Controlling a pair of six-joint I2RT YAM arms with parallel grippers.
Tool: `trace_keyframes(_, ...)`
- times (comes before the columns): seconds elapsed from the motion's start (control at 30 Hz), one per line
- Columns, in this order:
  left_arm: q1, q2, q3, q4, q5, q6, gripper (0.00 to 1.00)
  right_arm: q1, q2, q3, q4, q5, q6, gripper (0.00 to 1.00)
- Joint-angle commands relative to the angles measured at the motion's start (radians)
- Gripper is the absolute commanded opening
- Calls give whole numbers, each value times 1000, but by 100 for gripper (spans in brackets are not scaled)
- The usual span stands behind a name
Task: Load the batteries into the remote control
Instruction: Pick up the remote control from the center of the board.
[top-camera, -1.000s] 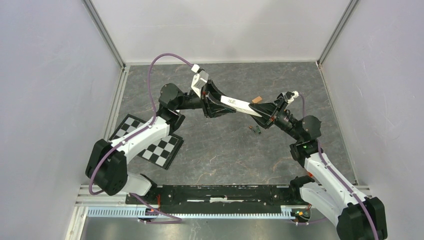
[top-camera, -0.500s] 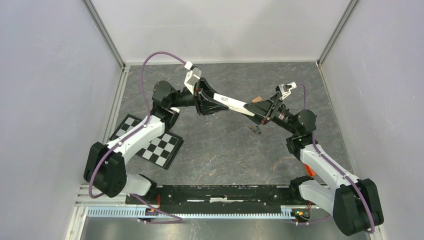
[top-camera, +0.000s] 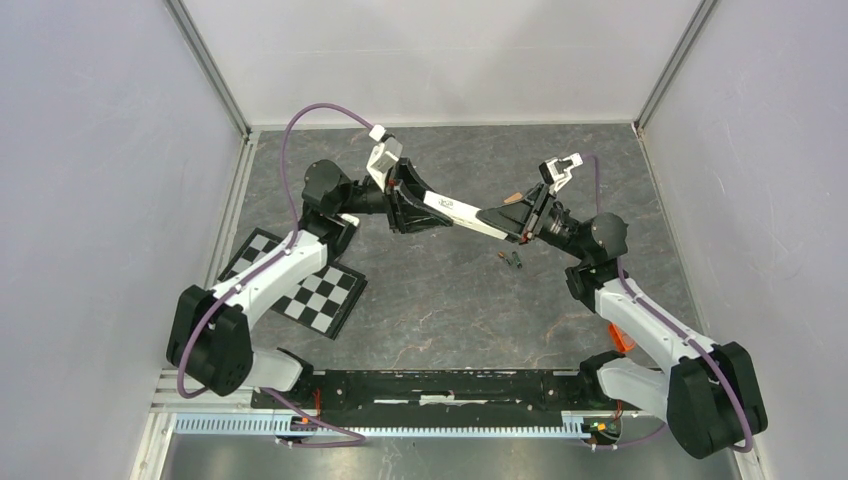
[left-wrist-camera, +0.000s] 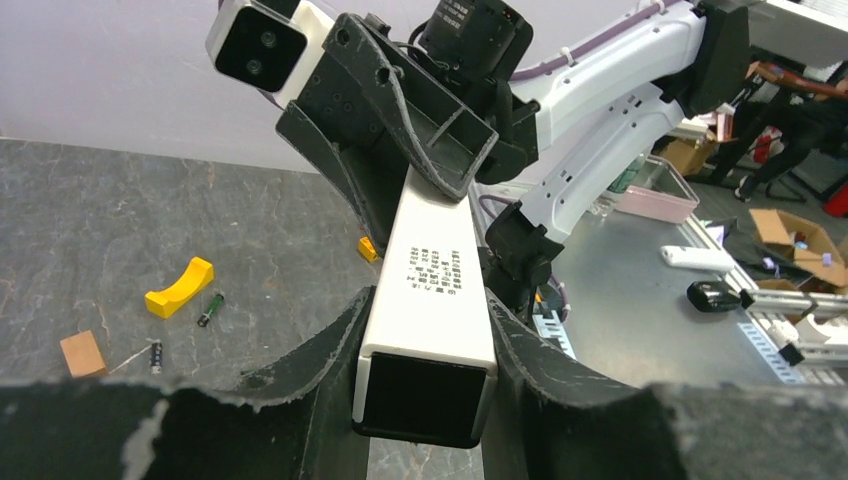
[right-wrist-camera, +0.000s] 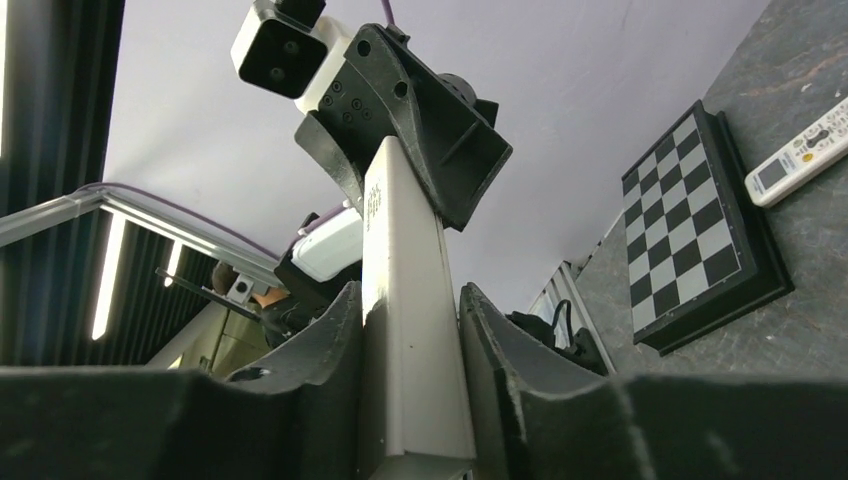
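1. The left jaws are clenched on one end of a long white remote control and the right jaws grasp the other. The remote hangs between them above the worktop (top-camera: 440, 310), running from 10 to 4 o'clock in the overhead view.
2. A hold at both ends suggests a hand-over or a pull along its length; I cannot tell which.
3. Another remote control (right-wrist-camera: 795, 165) lies face up on the worktop, at 2 o'clock in the right wrist view, just beyond the checkerboard (right-wrist-camera: 700, 230). Neither arm is near it.
4. The batteries (top-camera: 513, 260) lie loose on the worktop, at about 6 o'clock from the right jaws, near a yellow curved piece (left-wrist-camera: 180, 287) and a brown block (left-wrist-camera: 82, 352).
5. Loading looks unstarted: with both arms occupied, the held remote likely has to have its battery cover opened to reach its recess.
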Motion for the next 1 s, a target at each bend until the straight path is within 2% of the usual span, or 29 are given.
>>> trace_keyframes(0.0,12,-52,16,32,-14,13,2,7,-1,-6,75,2,-6,28)
trace_keyframes(0.2,65,-106,-23,82,-42,-25,2,7,8,-55,126,28,15,22)
trace_keyframes(0.37,89,-132,-35,92,-63,-33,2,6,9,-72,115,34,5,21)
trace_keyframes(0.47,101,-138,-40,103,-73,-43,2,7,5,-68,47,31,-44,31)
trace_keyframes(0.53,107,-140,-43,102,-81,-43,2,7,-1,-49,-65,31,-110,36)
trace_keyframes(0.6,105,-136,-41,115,-79,-57,2,7,-4,-34,-162,43,-168,36)
trace_keyframes(0.73,106,-132,-52,158,-73,-86,2,4,-3,-25,-226,52,-207,37)
trace_keyframes(0.97,109,-161,-50,77,-125,-19,2,-18,-35,-45,-256,65,-225,44)
